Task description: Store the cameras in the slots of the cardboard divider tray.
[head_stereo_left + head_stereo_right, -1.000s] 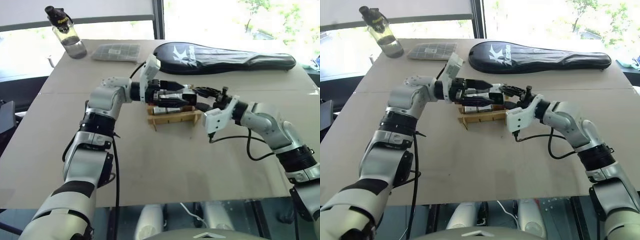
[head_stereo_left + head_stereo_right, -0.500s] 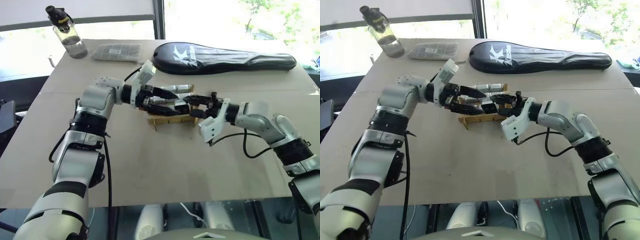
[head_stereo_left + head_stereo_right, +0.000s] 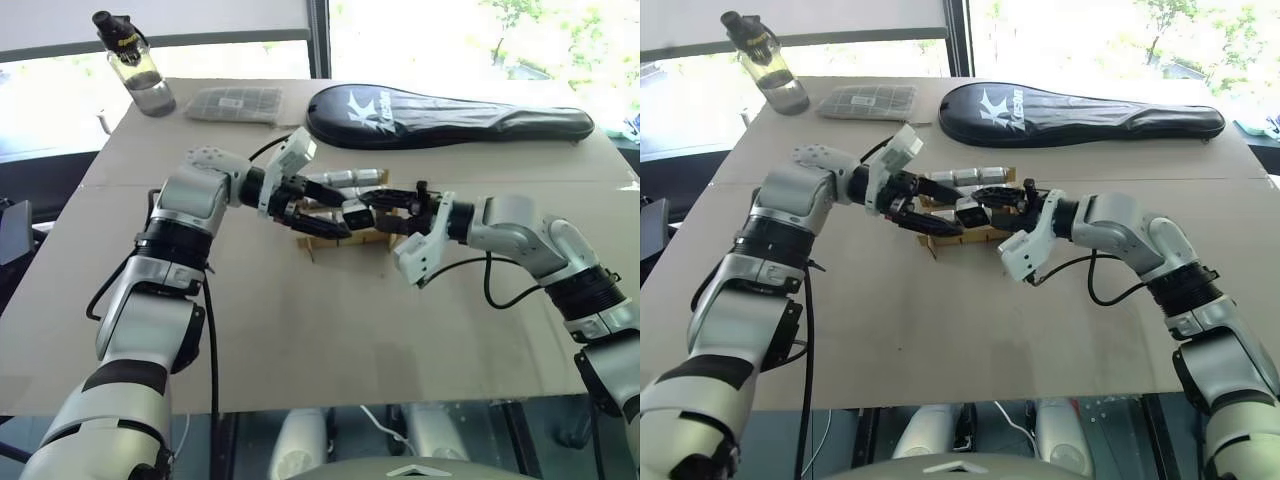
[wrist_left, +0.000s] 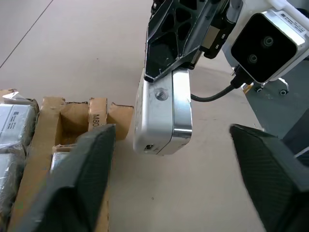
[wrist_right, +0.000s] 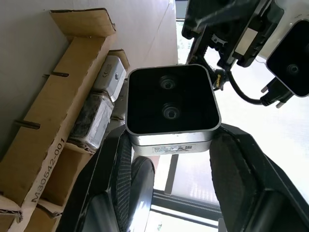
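Head eyes look down over the counter (image 3: 330, 330) from six o'clock; wrist views sit close (sharing the held camera (image 5: 170, 104)).

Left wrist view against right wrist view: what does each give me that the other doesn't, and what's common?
Left wrist view: the camera seen from its silver side with a screw hole, and the left gripper open, its fingers wide on either side and clear of it. Right wrist view: the camera's black face with two lenses. Both: the right gripper shut on that camera, next to the cardboard divider tray with stored cameras in its slots.
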